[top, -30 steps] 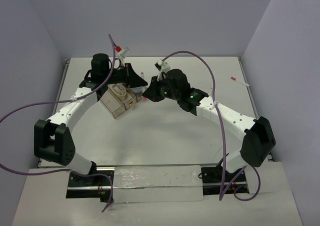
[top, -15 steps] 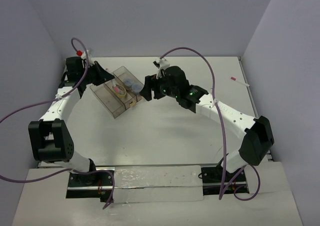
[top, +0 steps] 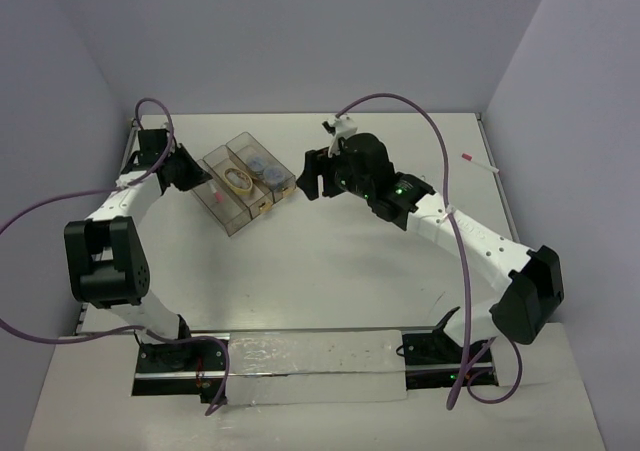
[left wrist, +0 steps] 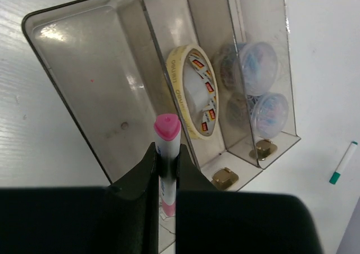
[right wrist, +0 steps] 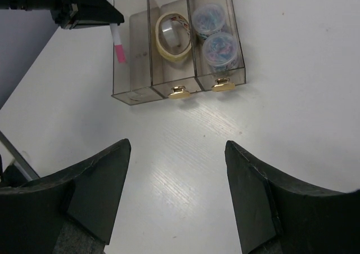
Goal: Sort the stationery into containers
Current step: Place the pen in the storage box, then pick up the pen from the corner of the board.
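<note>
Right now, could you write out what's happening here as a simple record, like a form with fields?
Left gripper: shut on pink-tipped pen
Right gripper: open, holding nothing
End bin: empty, pen held over it
Middle bin: tape roll
Third bin: two round tubs
Loose on table: green-tipped pen

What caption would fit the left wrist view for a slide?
Left hand holds a pink-tipped pen over the outer bin.
</note>
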You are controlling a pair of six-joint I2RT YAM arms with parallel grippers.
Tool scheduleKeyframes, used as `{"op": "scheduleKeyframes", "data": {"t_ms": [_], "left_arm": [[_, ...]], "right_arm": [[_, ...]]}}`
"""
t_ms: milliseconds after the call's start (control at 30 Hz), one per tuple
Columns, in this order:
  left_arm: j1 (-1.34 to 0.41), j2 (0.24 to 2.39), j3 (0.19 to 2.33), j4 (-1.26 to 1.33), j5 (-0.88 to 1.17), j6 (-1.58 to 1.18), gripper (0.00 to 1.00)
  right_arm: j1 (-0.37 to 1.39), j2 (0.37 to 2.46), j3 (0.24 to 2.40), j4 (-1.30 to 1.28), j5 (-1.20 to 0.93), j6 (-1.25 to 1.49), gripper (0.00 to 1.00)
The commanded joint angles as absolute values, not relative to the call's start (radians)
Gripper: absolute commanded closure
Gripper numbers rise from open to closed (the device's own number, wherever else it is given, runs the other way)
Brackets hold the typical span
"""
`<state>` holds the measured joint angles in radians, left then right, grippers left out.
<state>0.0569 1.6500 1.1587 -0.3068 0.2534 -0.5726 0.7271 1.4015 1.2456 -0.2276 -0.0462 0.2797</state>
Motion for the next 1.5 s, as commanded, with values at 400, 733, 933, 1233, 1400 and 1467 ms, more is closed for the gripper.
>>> {"op": "scheduleKeyframes", "data": {"t_ms": [400, 733, 933, 1233, 1400, 1467], "left_arm": [[0.057, 1.760, 1.249, -0.373, 0.206, -0.595, 0.43], [0.057, 1.601, 1.304, -0.384, 0.230, -0.544, 0.38], [0.058, 1.477, 1.252, -0.395, 0.244, -0.450, 0.38], [0.060, 1.532, 1.395, -0.503, 0.370, -0.275, 0.38], [0.061, 1.580, 1.467, -0.518, 0.375, -0.094, 0.37], [0.065, 1.613, 1.509, -0.532, 0.386, -0.044, 0.38]], "right_arm": [[0.641, 1.237, 1.276, -0.296, -0.048, 0.277, 0.15], [0.318, 1.299, 1.577, -0.642, 0.103, 0.437, 0.00], [0.172, 1.361, 1.573, -0.653, 0.262, 0.668, 0.00], [0.040, 1.746, 1.850, -0.883, 0.312, 0.918, 0.00], [-0.061, 1.960, 2.063, -1.109, 0.404, 1.149, 0.00], [-0.092, 2.016, 2.070, -1.135, 0.388, 1.238, 0.00]]}}
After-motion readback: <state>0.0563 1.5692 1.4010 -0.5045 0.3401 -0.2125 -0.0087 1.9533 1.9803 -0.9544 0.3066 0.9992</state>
